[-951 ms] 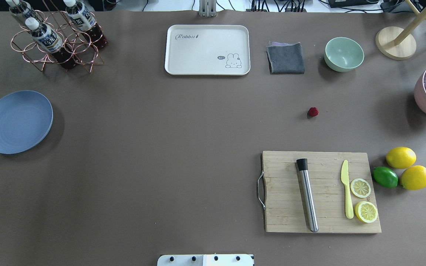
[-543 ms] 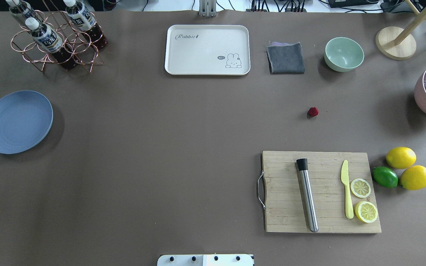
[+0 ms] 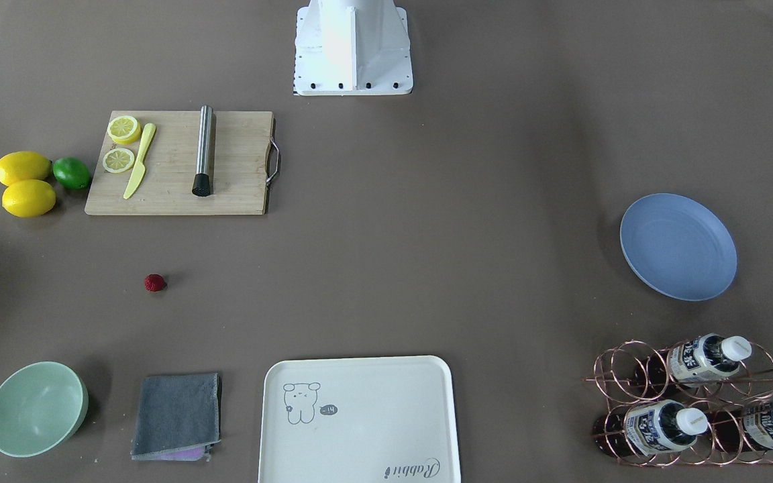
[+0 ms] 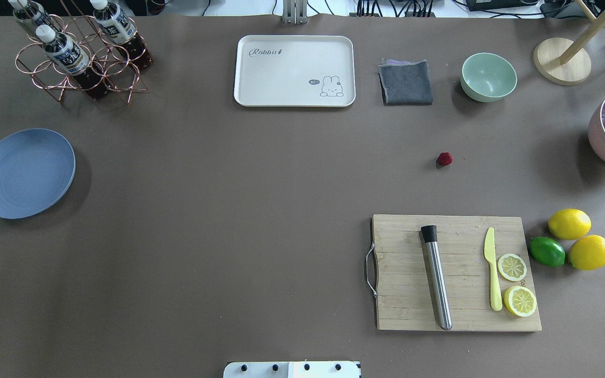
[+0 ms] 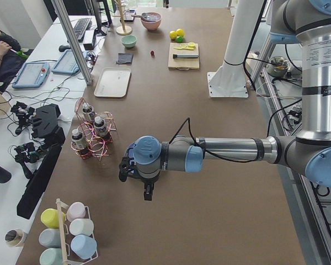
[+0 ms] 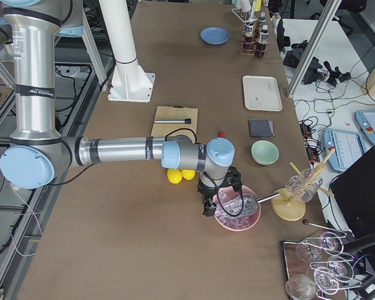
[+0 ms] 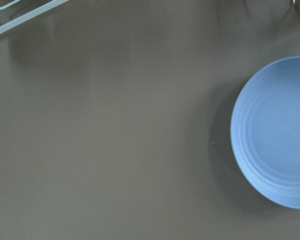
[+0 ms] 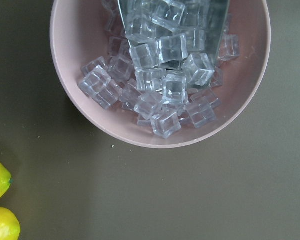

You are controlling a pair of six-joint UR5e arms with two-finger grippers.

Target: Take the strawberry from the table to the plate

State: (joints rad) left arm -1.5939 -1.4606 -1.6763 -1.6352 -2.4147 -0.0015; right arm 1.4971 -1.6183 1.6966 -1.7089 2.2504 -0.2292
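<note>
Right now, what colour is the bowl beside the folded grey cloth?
The bowl is pale mint green, shown best in the overhead exterior view.

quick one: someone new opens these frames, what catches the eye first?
The lone red strawberry on the bare brown table, right of centre in the overhead view, with the blue plate far off at the left edge. Next, the cutting board on the robot's right, carrying a steel bar, a yellow knife and lemon halves. The pink bowl heaped with ice cubes fills the right wrist view.
</note>
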